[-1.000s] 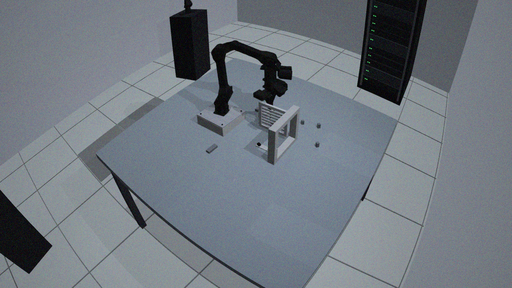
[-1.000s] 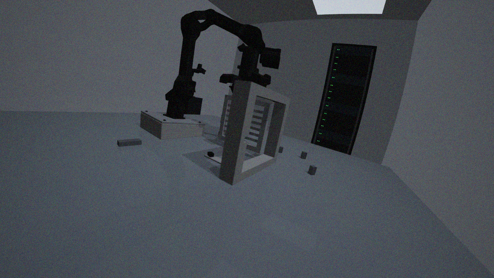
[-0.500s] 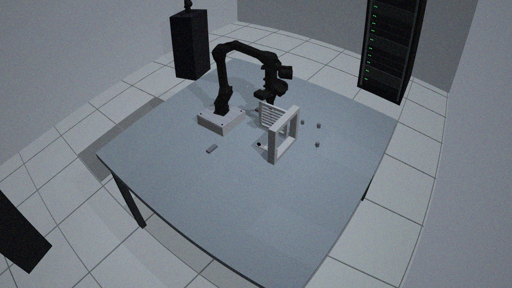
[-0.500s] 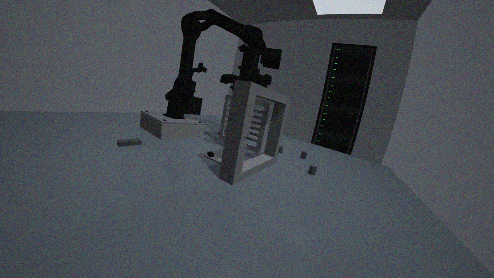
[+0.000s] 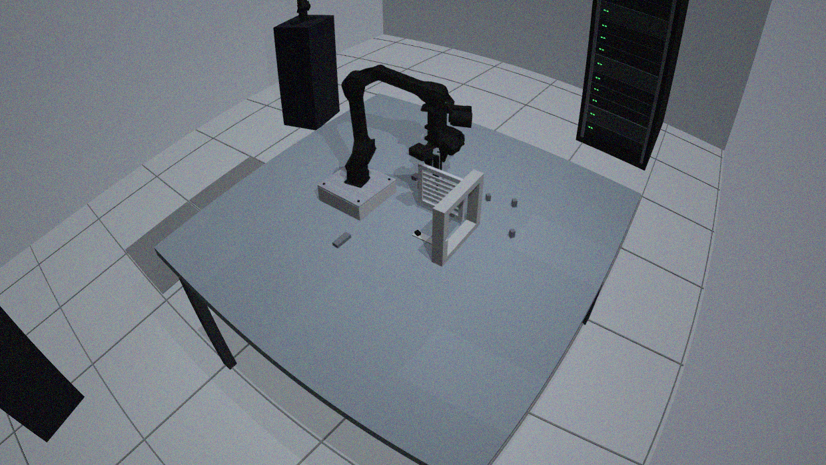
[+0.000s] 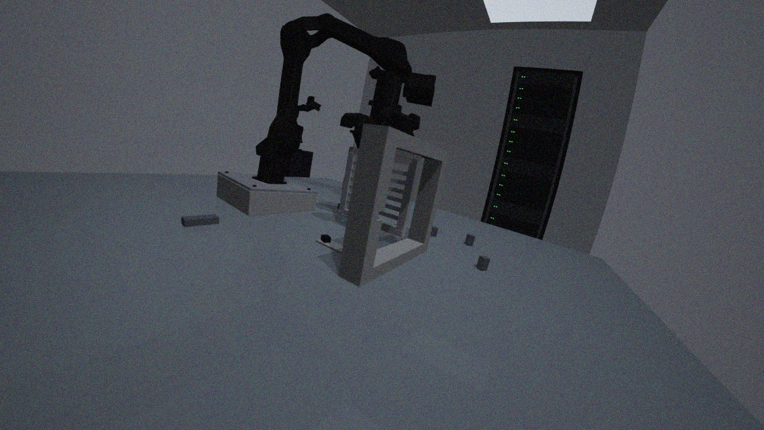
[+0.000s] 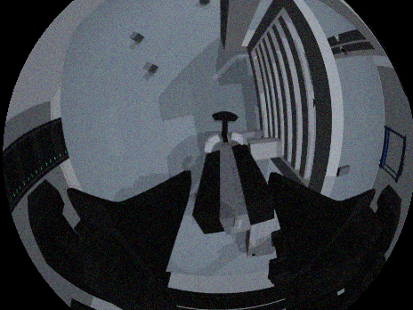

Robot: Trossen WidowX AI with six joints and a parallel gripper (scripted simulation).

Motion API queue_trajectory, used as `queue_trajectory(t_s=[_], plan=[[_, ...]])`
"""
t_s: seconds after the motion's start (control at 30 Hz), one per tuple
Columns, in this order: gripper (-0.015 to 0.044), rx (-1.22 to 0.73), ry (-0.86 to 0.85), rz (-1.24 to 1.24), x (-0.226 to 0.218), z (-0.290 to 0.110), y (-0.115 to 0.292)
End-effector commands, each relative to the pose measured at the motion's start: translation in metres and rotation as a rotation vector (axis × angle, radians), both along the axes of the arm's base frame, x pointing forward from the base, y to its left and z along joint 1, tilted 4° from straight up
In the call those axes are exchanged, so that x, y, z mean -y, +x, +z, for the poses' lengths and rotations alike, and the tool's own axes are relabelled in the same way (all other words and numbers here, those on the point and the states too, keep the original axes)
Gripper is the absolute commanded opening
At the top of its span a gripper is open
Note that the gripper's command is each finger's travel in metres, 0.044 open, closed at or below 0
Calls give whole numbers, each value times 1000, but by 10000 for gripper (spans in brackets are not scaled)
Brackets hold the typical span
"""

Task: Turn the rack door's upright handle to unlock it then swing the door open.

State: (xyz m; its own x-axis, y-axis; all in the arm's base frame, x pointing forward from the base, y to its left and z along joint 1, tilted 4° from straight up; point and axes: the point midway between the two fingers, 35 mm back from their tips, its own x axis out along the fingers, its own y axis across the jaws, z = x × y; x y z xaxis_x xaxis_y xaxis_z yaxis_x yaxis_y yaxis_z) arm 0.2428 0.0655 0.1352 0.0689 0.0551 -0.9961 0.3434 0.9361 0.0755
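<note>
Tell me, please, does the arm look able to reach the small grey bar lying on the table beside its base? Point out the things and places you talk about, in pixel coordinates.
Probably yes: the grey bar (image 5: 341, 239) (image 6: 200, 220) (image 7: 343, 170) lies near the base, outside the rack frame (image 5: 439, 236) (image 6: 365, 213), with nothing visibly between.

The slatted rack door (image 5: 420, 187) (image 6: 350, 178) (image 7: 321, 89) stands swung open from its frame (image 5: 440, 236) (image 6: 363, 213).

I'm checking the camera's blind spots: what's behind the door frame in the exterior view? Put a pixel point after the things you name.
Behind the door frame (image 5: 439, 236) (image 6: 366, 213) (image 7: 238, 28) is the slatted door (image 5: 419, 186) (image 6: 347, 165) (image 7: 337, 111), visible through the opening and left of the near post. That post covers the part between; the upright handle (image 7: 230, 183) can't be made out there.
</note>
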Motion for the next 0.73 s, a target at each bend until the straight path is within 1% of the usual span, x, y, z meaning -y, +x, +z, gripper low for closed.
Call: queue_trajectory(t_s=[0.0,0.7], plan=[[288,4,-2,-4,0,5,1],[288,4,-2,-4,1,31,0]])
